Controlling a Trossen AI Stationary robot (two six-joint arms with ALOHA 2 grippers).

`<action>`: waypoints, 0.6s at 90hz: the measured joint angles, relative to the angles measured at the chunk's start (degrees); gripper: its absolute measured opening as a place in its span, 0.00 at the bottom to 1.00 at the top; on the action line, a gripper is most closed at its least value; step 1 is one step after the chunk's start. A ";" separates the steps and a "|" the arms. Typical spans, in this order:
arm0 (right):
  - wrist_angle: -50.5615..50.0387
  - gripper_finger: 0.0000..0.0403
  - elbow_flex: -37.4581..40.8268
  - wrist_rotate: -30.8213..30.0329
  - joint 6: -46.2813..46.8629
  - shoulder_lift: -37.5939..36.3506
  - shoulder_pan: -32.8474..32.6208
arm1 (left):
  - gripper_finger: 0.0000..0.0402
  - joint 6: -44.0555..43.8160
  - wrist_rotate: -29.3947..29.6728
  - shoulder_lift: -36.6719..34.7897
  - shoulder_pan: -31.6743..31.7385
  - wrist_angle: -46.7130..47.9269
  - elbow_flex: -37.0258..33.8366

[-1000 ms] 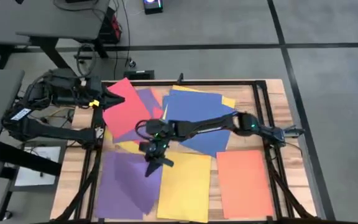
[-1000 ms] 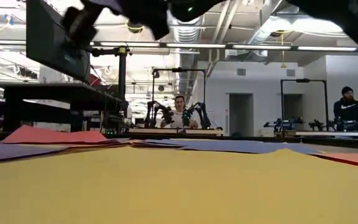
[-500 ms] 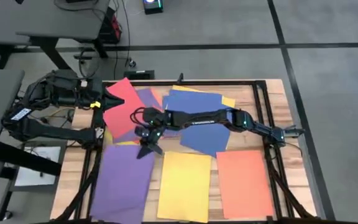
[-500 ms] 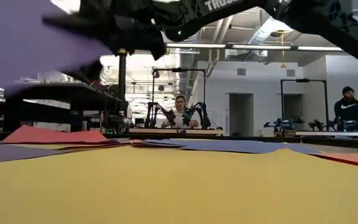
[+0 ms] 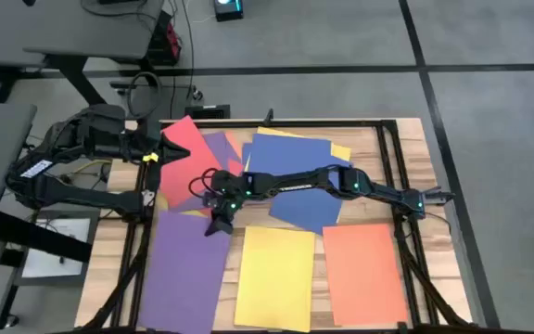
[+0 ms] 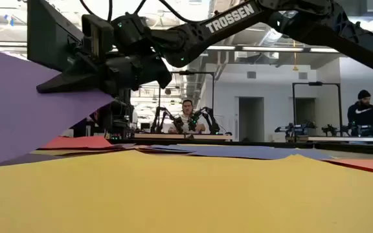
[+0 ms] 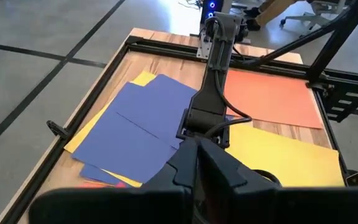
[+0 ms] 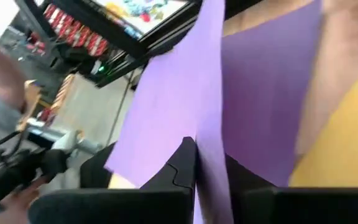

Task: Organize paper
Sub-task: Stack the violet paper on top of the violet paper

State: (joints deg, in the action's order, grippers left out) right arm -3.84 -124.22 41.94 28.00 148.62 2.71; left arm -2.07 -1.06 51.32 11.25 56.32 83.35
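Purple sheet [image 6: 24, 107] is pinched at one edge in the right claw [image 5: 217, 223] and hangs lifted off the desk [image 5: 411, 139]; in the low view it slopes up from the yellow sheet [image 5: 274, 278] toward the claw. The right wrist view shows the paper running between that claw's two fingers, which are closed on it. A purple sheet [image 5: 182, 278] lies flat just beside the yellow sheet, on the side away from the orange sheet [image 5: 364, 272]. These three make a row along the near edge of the desk.

Behind the yellow sheet sits the unsorted pile: blue sheets [image 5: 290, 181], a red sheet [image 5: 185, 160], with yellow and purple corners poking out underneath.

Left claw [image 5: 153, 156] waits at the red sheet's far corner, off to the side of the pile. Its fingers look closed together in its own wrist view, nothing between them.

Risks, as judged from here:
- Thin paper, grip at one edge only. The free end can sag, fold or crease when lowered.
- If the hanging edge drags over the yellow sheet, it may push that sheet out of line.
- Release from height: the sheet could drift and land crooked on the purple one below.
- The right arm reaches across the pile; a low pass could scatter the blue sheets.
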 joint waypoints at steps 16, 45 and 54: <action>1.00 0.00 -0.07 -1.21 1.36 0.58 -2.19 | 0.00 0.79 -0.02 0.62 -0.02 0.50 0.00; 0.65 0.00 0.00 -3.41 -1.78 0.79 -5.50 | 0.00 1.01 0.00 1.50 -0.02 0.81 -0.02; -0.98 0.00 0.00 -7.39 -3.90 0.79 -5.81 | 0.00 0.99 0.00 1.64 -0.02 0.85 -0.02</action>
State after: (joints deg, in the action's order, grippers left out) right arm -4.82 -124.22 34.56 24.10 149.40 -3.10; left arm -1.07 -1.06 52.96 11.22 57.17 83.33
